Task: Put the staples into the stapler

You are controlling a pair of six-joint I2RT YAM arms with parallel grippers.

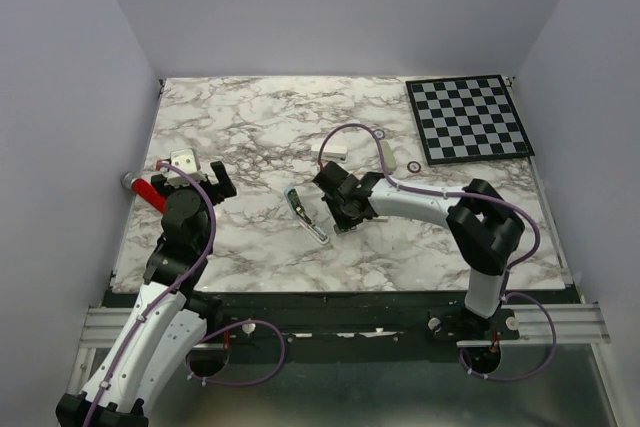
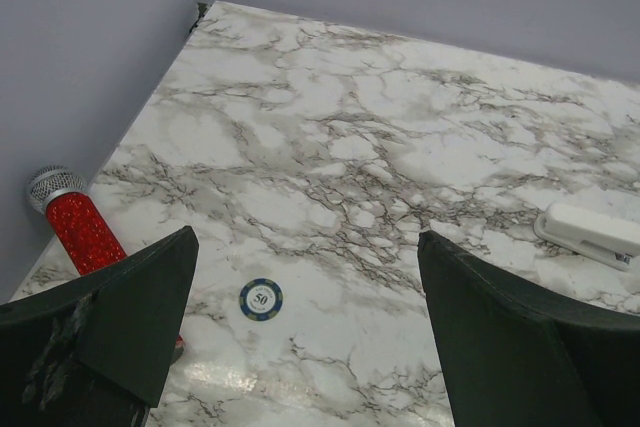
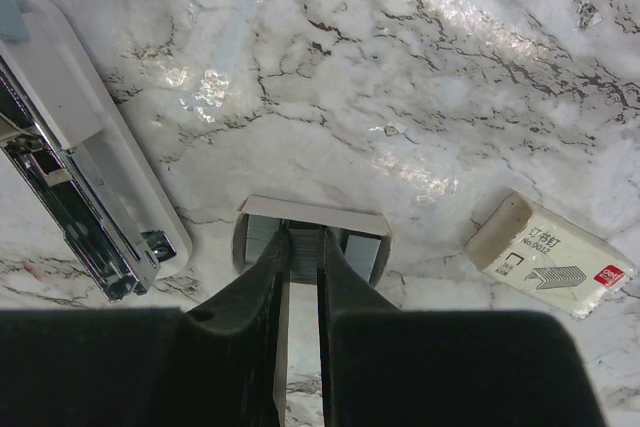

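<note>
Nearest my right wrist lens, the right gripper has its fingers pinched to a narrow slit, tips down in a small open tray over the staples. I cannot tell whether they actually grip the strip. The tray sits on the marble between the opened stapler and the printed staple box, just beside the stapler. My worry is that a shallow pinch could snap or drop the strip, or drag the light tray up with it. The top view hides tray and staples under the gripper. The left gripper gapes wide and empty, well apart, over a poker chip near a red microphone.
</note>
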